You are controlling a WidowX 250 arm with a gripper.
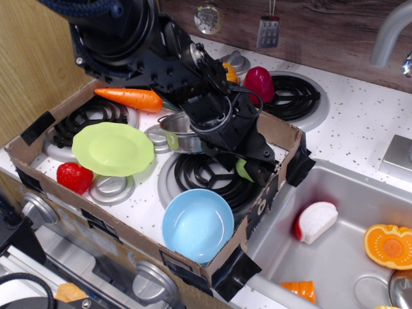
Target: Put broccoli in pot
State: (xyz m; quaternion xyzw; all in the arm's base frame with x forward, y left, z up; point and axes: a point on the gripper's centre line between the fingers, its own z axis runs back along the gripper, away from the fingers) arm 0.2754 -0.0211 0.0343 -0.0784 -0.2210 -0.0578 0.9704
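The broccoli (pixel 242 169) is a small light-green lump held between the black fingers of my gripper (pixel 248 168), just above the right front burner (pixel 209 177). The gripper is shut on it. The pot (pixel 175 131) is shiny steel and stands behind and to the left of the gripper, between the burners. The arm covers its right half. The gripper is lower and to the right of the pot, apart from it.
A cardboard box wall (pixel 288 136) rings the stove area. Inside it are a lime-green plate (pixel 112 149), a light-blue bowl (pixel 197 224), a carrot (pixel 132 98) and a red strawberry (pixel 74 177). A sink (pixel 341 212) with toy food lies to the right.
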